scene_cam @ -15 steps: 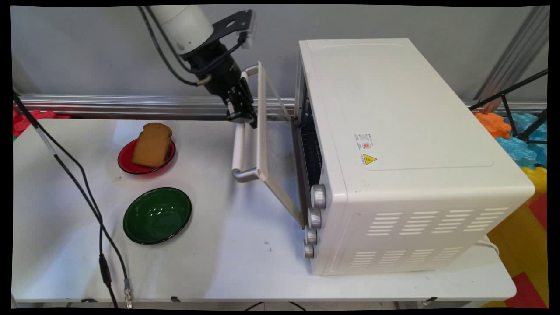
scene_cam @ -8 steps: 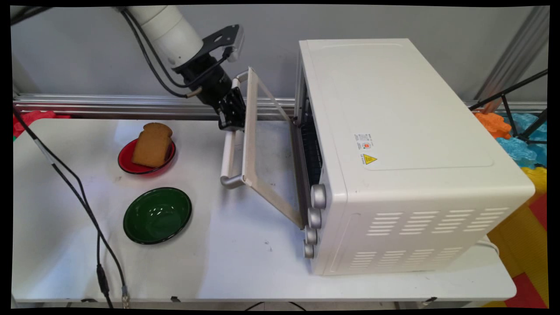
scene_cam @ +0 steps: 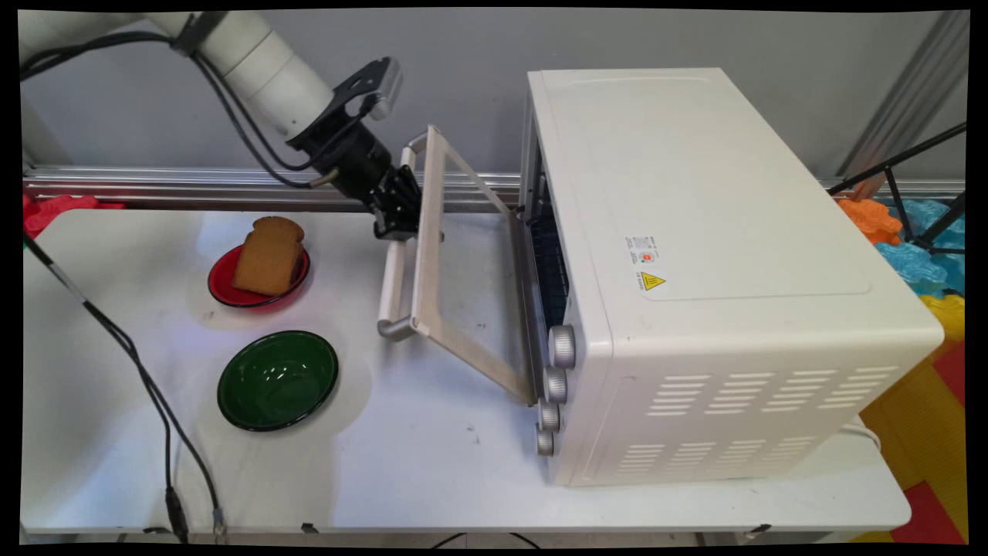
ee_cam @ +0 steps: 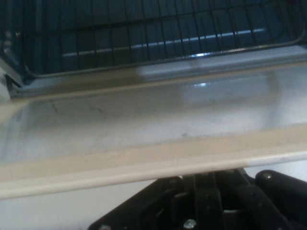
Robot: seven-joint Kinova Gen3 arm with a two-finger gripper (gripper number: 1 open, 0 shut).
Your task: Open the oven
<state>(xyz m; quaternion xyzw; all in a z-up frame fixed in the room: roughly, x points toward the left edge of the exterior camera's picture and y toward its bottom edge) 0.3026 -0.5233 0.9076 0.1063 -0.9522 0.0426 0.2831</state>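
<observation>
A white toaster oven (scene_cam: pixel 695 232) stands on the right of the table, front facing left. Its glass door (scene_cam: pixel 463 301) hangs about halfway down. My gripper (scene_cam: pixel 399 222) is shut near the middle of the door's pale bar handle (scene_cam: pixel 390 289). In the hand view the door's cream frame (ee_cam: pixel 144 165) runs across the picture above my black linkage (ee_cam: pixel 206 201) and hides the fingertips. Past the door I see the wire rack (ee_cam: pixel 144 33) inside the dark oven. Left of the door, a slice of brown bread (scene_cam: pixel 268 255) leans on a red plate (scene_cam: pixel 222 287).
An empty green bowl (scene_cam: pixel 278 380) sits in front of the red plate. Black cables (scene_cam: pixel 147 378) hang over the table's left side. A metal rail (scene_cam: pixel 193 185) runs along the back edge. Coloured foam mats (scene_cam: pixel 918 255) lie on the floor at the right.
My gripper has moved left and down with the handle in it, and the oven door has swung further open, from near upright to about halfway down.
</observation>
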